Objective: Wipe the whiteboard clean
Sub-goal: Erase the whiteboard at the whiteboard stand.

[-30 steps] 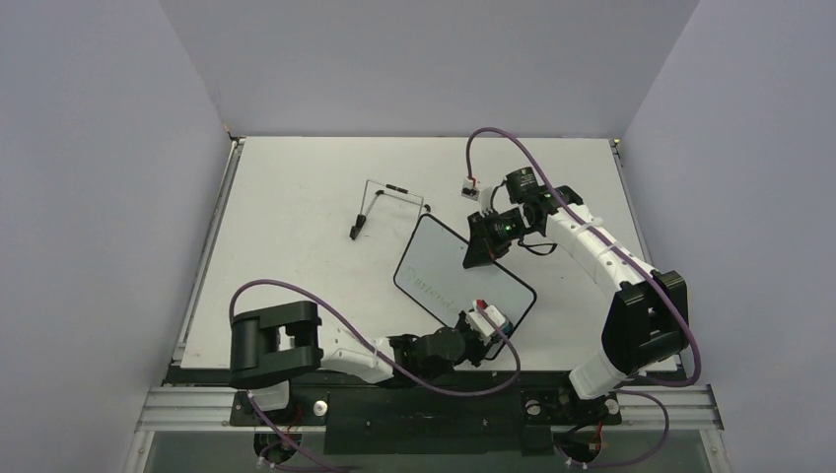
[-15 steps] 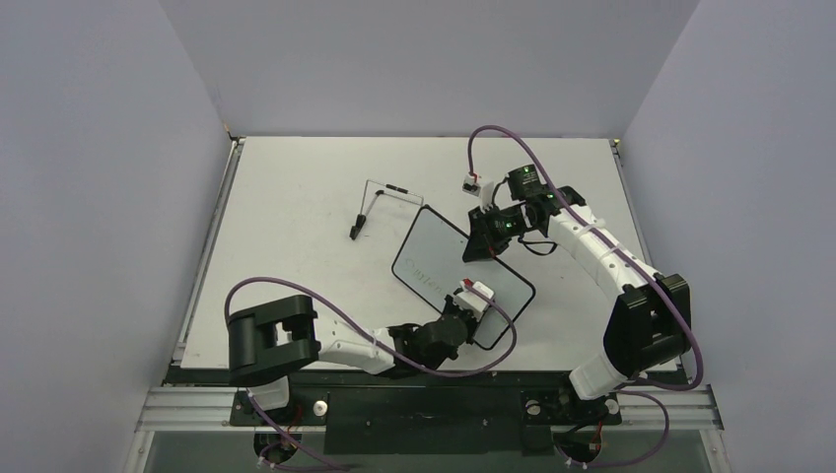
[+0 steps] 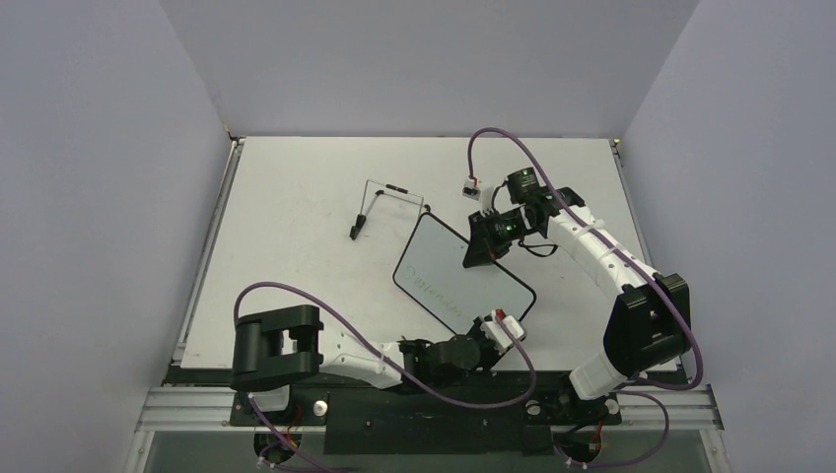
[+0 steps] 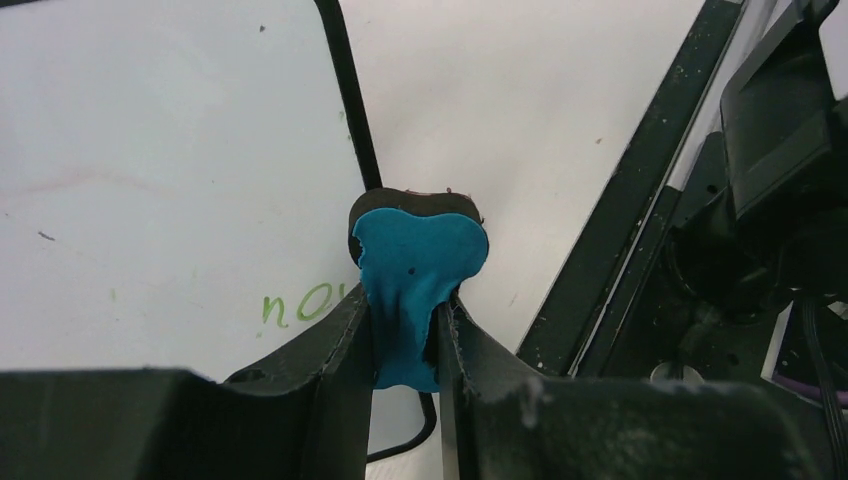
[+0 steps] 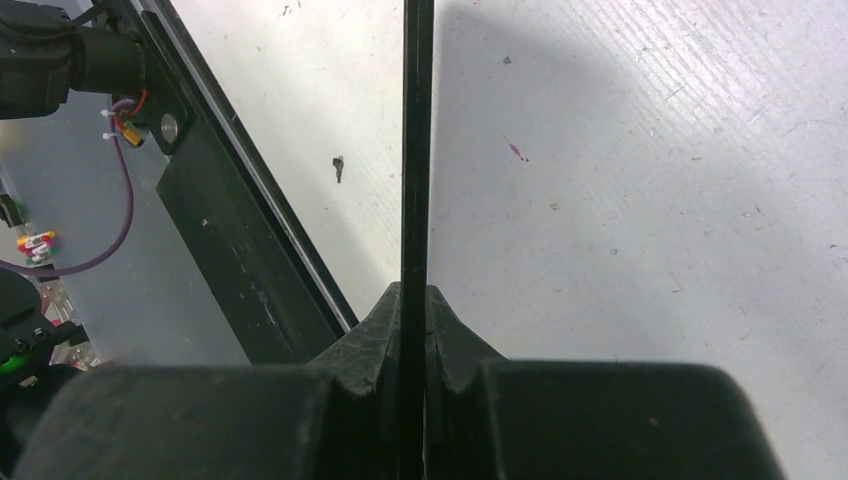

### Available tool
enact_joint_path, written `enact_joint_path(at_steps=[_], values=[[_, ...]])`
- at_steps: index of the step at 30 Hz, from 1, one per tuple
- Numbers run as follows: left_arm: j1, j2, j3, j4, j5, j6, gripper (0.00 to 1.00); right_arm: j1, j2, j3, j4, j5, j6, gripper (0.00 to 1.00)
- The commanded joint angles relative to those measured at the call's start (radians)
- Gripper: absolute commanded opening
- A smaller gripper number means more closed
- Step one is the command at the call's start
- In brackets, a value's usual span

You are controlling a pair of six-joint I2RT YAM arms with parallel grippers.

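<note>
For a clean wipe, the eraser should press flat and sweep over the green writing just left of the left gripper, whose jaws are clamped on it at the whiteboard frame; the right gripper pinches the board's edge between closed jaws, apparently steadying it.

The whiteboard is a small white rectangle with rounded corners and a thin black frame. It sits right of centre on the table, turned diagonally, with one corner toward the far side and the opposite corner toward the near edge. Faint green handwriting runs along its near-left long side. In the left wrist view the whiteboard shows green letters close to the frame. In the right wrist view the whiteboard appears edge-on, a thin dark line. Its tilt cannot be told.
</note>
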Motion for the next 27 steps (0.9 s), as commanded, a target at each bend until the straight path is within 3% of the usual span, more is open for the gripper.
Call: enact_joint_path(at_steps=[1,10,14,21,27], values=[[0.021,0.018,0.05,0.009,-0.036,-0.006,0.0,0.002,-0.058,0.011,0.021,-0.063,0.024,0.0],[0.133,-0.033,0.018,-0.16,-0.17,-0.167,0.0,0.001,-0.066,0.002,0.034,-0.06,0.033,0.0],[0.127,-0.022,0.024,-0.145,-0.103,-0.174,0.0,0.002,-0.067,0.001,0.035,-0.059,0.034,0.0],[0.052,0.039,0.1,-0.074,0.16,-0.078,0.0,0.0,-0.065,-0.001,0.035,-0.056,0.035,0.0],[0.052,0.046,0.134,-0.128,0.117,-0.084,0.0,0.001,-0.066,-0.001,0.037,-0.058,0.036,0.0]])
